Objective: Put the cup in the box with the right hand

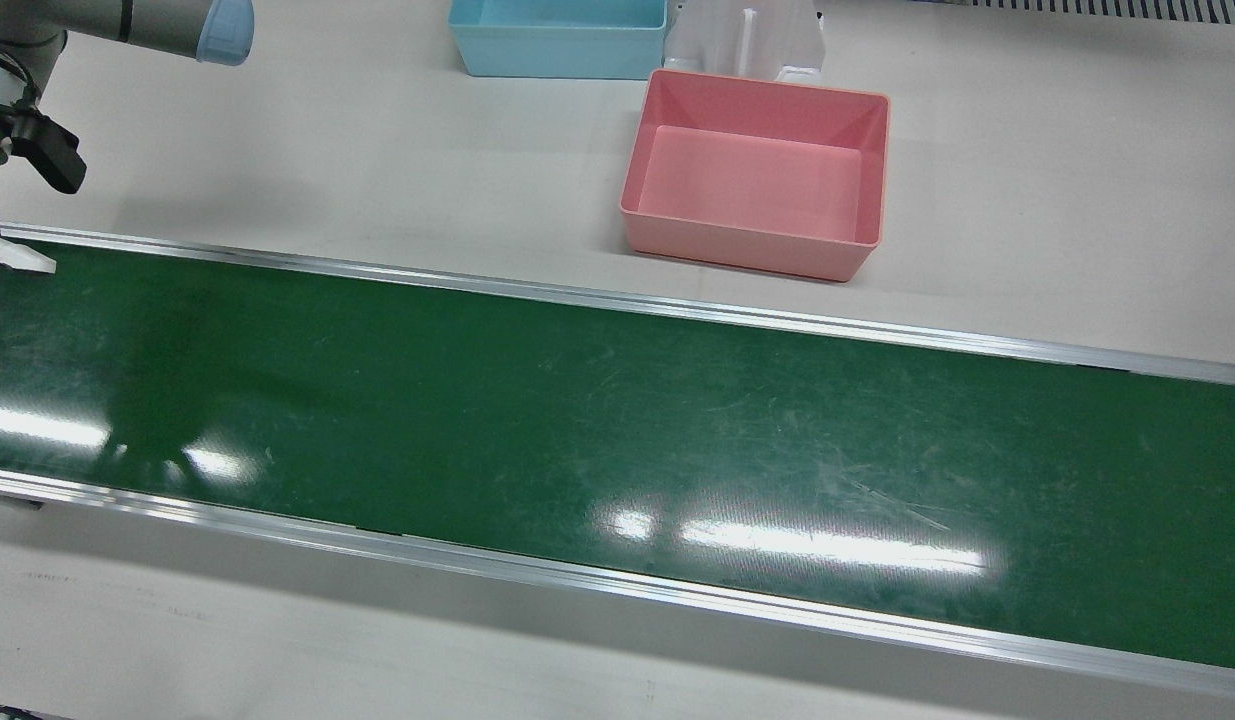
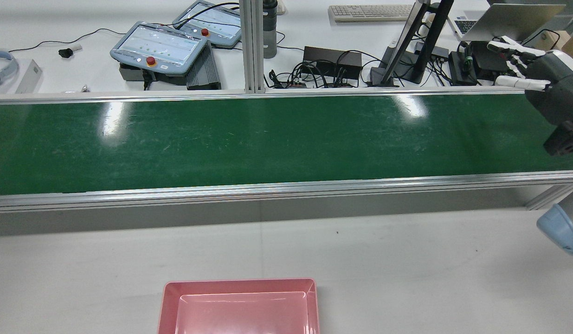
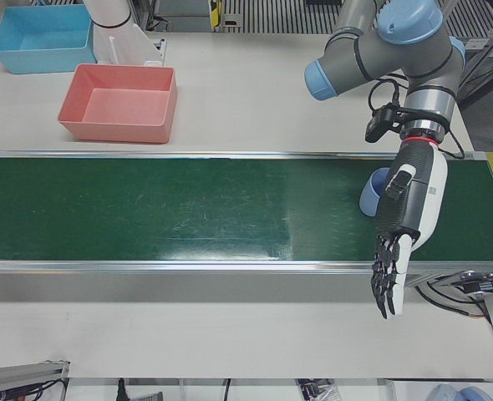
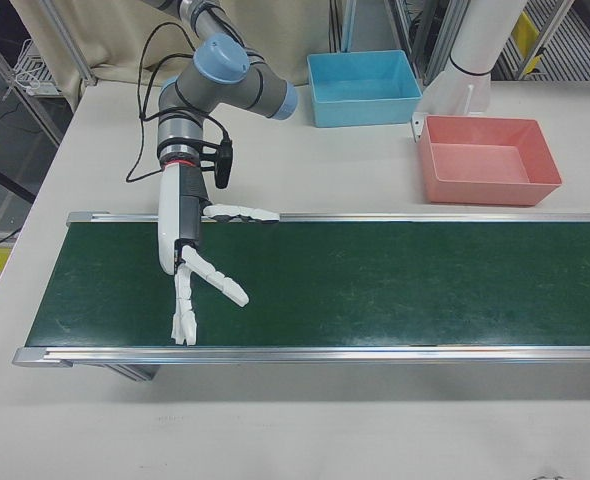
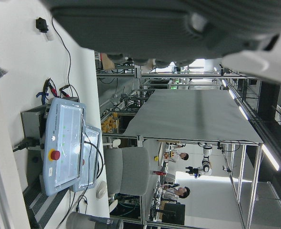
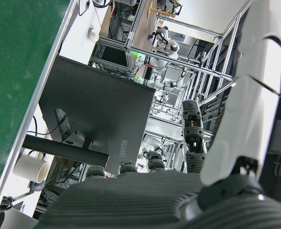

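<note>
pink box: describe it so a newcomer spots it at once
Start at the long green conveyor belt; on the white table on the robot's side of it sit two open boxes. The pink box is nearer the belt, empty; the blue box sits behind it.

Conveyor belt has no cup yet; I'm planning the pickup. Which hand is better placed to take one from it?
Right, probably. The right hand is open with fingers spread above the conveyor belt. The left hand hangs over the belt's operator-side edge, fingers pointing nearly level.
</note>
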Tool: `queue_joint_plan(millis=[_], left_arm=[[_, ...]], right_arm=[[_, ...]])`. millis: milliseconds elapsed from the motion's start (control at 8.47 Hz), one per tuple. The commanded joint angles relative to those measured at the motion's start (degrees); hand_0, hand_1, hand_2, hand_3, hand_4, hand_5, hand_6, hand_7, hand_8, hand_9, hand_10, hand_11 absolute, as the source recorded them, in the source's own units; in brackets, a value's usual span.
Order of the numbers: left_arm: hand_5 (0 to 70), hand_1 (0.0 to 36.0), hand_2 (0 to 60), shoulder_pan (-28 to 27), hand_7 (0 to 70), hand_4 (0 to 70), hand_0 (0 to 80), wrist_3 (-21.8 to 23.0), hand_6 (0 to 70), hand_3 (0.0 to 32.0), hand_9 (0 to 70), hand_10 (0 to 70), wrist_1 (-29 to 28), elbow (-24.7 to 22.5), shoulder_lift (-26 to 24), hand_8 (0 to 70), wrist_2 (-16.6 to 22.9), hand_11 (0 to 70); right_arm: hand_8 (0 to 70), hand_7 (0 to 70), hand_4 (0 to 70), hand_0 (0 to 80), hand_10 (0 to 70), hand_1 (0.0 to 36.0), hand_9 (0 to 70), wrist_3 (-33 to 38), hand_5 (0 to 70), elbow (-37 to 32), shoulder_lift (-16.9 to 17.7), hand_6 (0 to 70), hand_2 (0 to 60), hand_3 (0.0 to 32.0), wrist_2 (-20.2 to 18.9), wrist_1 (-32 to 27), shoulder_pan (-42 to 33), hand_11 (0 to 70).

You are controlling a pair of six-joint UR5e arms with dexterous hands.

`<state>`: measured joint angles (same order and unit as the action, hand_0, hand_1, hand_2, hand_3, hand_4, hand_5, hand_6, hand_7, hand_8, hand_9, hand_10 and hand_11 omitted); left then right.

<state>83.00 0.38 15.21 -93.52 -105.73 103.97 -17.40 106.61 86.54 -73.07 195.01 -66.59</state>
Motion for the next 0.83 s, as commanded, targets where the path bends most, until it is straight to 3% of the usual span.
queue_joint_plan(millis=[0, 118, 236, 472, 708], left_arm=[[0.0, 0.0, 0.0, 0.0, 0.0, 0.0, 0.0, 0.0, 0.0, 0.0, 0.0, 0.0, 0.0, 0.0, 0.0, 0.0, 0.0, 0.0], [0.0, 0.0, 0.0, 0.0, 0.0, 0.0, 0.0, 0.1, 0.0, 0.0, 0.0, 0.0, 0.0, 0.0, 0.0, 0.0, 0.0, 0.0], [0.0, 0.0, 0.0, 0.0, 0.0, 0.0, 0.0, 0.0, 0.0, 0.0, 0.0, 0.0, 0.0, 0.0, 0.0, 0.0, 0.0, 0.0], [0.0, 0.0, 0.0, 0.0, 0.0, 0.0, 0.0, 0.0, 0.0, 0.0, 0.0, 0.0, -0.1, 0.1, 0.0, 0.0, 0.0, 0.0], [0.0, 0.0, 0.0, 0.0, 0.0, 0.0, 0.0, 0.0, 0.0, 0.0, 0.0, 0.0, 0.0, 0.0, 0.0, 0.0, 0.0, 0.0]], right_arm=[[0.7, 9.7, 18.2, 50.8, 0.0, 19.4, 3.6, 0.1, 3.8, 0.0, -0.1, 3.6, 8.6, 0.0, -0.2, -0.1, 0.2, 0.0], [0.2, 10.2, 15.6, 50.9, 0.0, 19.5, 3.0, 0.1, 3.9, 0.0, -0.1, 3.6, 7.8, 0.0, -0.2, -0.2, 0.1, 0.0], [0.0, 7.0, 5.8, 51.1, 0.0, 19.7, 1.2, 0.1, 4.4, 0.1, -0.1, 3.0, 4.7, 0.0, -0.2, -0.1, 0.1, 0.0], [0.0, 0.0, 0.0, 50.7, 0.0, 20.1, 0.0, 0.2, 4.7, 0.1, 0.0, 0.9, 4.1, 0.0, -0.2, -0.2, -0.1, 0.0], [0.0, 0.0, 0.0, 49.9, 0.0, 19.9, 0.0, 0.2, 4.8, 0.0, 0.0, 0.0, 4.0, 0.0, -0.3, -0.2, 0.0, 0.0]])
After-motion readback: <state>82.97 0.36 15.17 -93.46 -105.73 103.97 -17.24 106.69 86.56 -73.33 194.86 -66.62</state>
